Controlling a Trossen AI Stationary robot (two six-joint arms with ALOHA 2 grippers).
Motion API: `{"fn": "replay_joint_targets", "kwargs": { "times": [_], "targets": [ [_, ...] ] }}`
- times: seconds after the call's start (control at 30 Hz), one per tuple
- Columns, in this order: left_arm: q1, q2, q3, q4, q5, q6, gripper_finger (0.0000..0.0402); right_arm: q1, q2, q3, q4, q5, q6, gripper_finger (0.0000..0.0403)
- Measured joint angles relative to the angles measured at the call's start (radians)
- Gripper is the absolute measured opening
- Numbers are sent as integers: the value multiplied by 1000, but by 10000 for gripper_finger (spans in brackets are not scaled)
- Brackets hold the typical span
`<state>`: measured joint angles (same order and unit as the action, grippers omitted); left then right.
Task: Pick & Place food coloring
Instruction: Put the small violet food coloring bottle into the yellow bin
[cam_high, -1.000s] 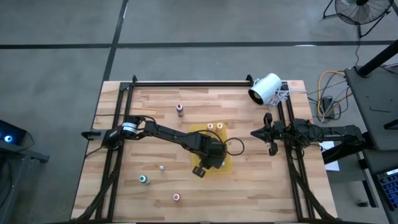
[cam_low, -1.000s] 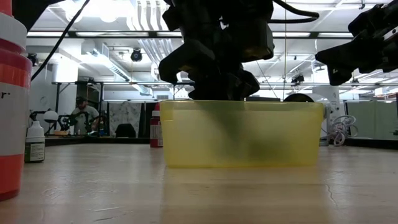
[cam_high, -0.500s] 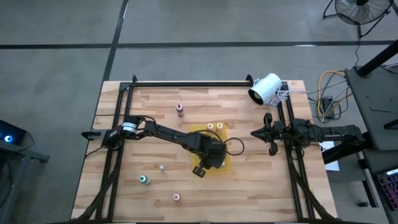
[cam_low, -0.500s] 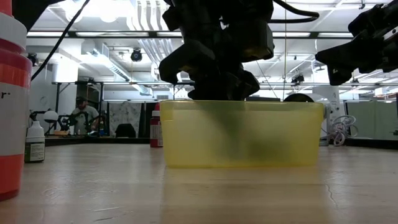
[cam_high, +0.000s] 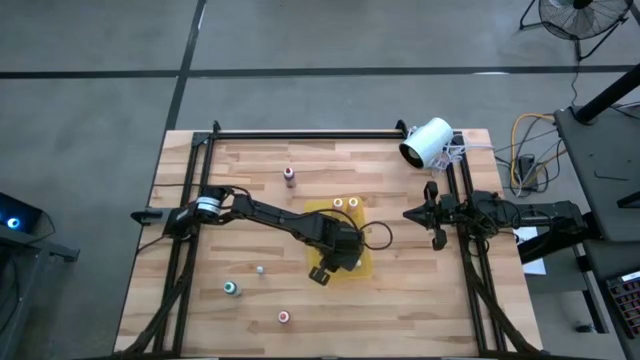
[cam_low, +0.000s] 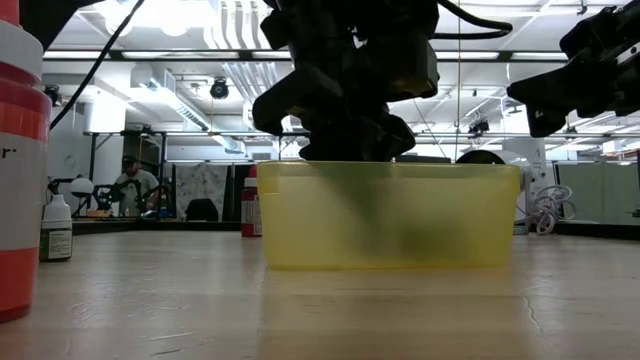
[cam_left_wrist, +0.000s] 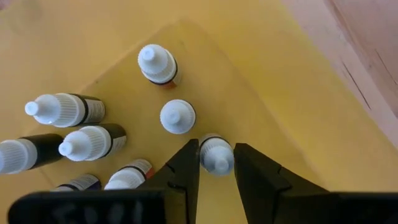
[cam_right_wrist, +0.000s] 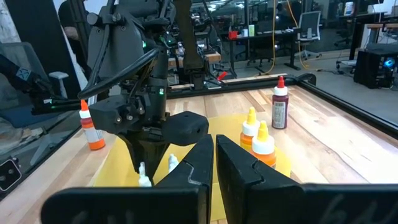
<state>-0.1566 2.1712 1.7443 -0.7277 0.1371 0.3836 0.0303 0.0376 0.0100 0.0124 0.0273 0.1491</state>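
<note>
Wooden table (cam_high: 250, 160) in open workshop; yellow bin (cam_low: 390, 215) mid-table; left gripper (cam_left_wrist: 216, 163) down inside bin, fingers either side of a white-capped bottle (cam_left_wrist: 215, 154), slightly parted, grip unclear; other small bottles (cam_left_wrist: 81, 140) just beside; right gripper (cam_right_wrist: 214, 155) pressed together, parked at right edge; more bottles (cam_high: 231, 288) scattered on table.

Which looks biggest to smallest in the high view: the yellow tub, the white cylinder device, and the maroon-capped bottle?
1. yellow tub, partly hidden under the left arm
2. white cylinder device
3. maroon-capped bottle, clearly the smallest

The top two are well apart, so that order is sure.
</note>
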Motion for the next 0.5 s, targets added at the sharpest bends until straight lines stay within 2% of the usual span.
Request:
{"fn": "replay_joint_targets", "kwargs": {
  "times": [0.5],
  "targets": [
    [0,-1,0,8,-8,-1,74,0,0,0,0,0,0,13]
  ]
}}
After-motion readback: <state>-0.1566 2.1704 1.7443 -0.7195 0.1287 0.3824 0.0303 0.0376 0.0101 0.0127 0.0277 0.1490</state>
